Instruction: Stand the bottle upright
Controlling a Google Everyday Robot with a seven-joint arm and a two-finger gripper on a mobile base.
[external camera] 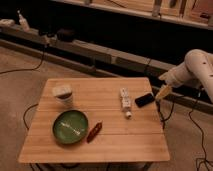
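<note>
Wood tbl (125, 142) on tan floor (20, 85), dark shelving (120, 30) behind.

On the slatted wooden worktop (125, 142): white cup (63, 95) at back left; green bowl (70, 126) just in front of it, streak of reflected light inside; red-brown oblong (94, 131) just beside the bowl's right rim; black phone (144, 100) flat and askew near the right edge. Behind, a long ledge (100, 50) bearing a dark box (65, 34); on the floor at left, a dark cable (26, 116) in a loop.
</note>
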